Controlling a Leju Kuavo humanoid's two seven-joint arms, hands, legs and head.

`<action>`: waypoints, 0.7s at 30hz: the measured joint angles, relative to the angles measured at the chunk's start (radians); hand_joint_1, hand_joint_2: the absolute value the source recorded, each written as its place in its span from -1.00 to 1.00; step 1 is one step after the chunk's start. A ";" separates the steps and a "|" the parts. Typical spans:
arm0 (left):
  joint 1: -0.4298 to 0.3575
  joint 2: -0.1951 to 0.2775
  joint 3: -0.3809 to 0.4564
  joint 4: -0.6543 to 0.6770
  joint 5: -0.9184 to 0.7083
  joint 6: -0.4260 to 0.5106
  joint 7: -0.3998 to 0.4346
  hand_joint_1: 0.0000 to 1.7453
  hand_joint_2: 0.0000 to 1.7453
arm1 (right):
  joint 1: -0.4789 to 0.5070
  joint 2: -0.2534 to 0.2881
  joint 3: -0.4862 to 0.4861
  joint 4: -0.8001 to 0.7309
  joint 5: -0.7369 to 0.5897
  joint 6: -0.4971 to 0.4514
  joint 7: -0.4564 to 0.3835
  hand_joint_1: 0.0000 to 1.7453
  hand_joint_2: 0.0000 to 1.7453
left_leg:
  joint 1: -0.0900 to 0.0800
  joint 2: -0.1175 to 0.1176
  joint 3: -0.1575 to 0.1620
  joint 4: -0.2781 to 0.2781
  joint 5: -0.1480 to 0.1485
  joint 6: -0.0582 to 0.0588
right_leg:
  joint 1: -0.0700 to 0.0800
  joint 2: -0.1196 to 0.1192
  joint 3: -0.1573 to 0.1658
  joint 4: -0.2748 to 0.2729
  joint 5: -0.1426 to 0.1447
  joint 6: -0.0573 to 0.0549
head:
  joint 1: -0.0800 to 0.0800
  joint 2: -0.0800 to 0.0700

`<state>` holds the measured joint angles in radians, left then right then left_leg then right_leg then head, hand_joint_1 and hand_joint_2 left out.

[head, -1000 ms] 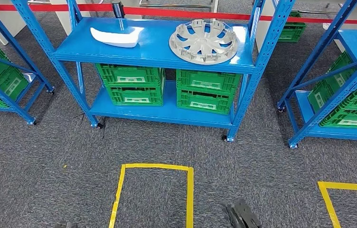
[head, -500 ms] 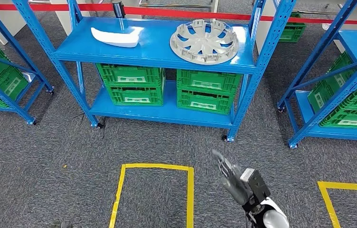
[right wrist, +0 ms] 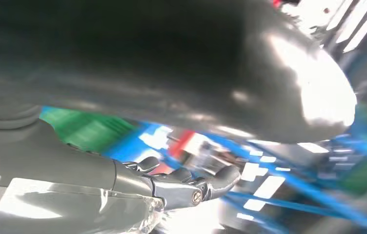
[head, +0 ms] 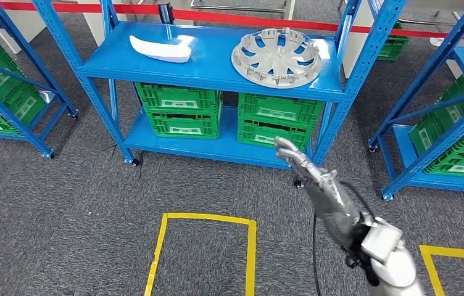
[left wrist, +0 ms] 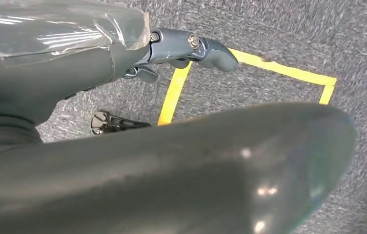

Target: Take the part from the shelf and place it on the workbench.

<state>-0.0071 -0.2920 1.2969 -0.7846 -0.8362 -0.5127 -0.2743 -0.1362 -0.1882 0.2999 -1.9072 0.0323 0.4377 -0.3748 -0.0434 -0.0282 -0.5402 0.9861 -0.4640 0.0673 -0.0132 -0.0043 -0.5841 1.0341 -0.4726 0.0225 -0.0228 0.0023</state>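
Note:
On the top board of the blue shelf (head: 211,69) lie two parts: a grey wheel cover (head: 276,57) on the right and a white curved part (head: 160,47) on the left. My right hand (head: 294,157) is stretched forward in front of the lower shelf level, below the wheel cover and well short of it, with its fingers apart and holding nothing. The right wrist view is blurred, with the right hand's fingers (right wrist: 186,183) extended before blue shelf bars. My left hand (left wrist: 191,46) hangs over the carpet with nothing in it.
Green crates (head: 229,114) fill the lower shelf board. More blue shelves with green crates stand at the left (head: 7,98) and right (head: 458,135). A yellow taped square (head: 205,246) marks the grey carpet near me. Red barrier tape (head: 248,18) runs behind the shelf.
My right arm has risen from the picture's bottom edge and reached forward toward the shelf. The whole picture has shifted slightly, so the camera has moved.

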 joint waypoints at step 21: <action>-0.023 -0.052 0.089 -0.110 -0.022 -0.018 0.027 -1.00 -1.00 | -0.092 -0.018 0.002 -0.247 0.013 0.059 0.006 -1.00 -1.00 | 0.052 0.027 -0.038 -0.002 0.028 -0.039 | -0.026 -0.001 0.013 0.001 -0.026 0.007 | -0.008 0.000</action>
<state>-0.0306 -0.3445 1.3855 -0.8946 -0.8583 -0.5304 -0.2469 -0.2279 -0.2059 0.3022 -2.1539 0.0455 0.4965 -0.3689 0.0089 -0.0015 -0.5782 0.9844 -0.4356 0.0284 -0.0393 -0.0054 -0.5714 1.0347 -0.4983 0.0296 -0.0313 0.0023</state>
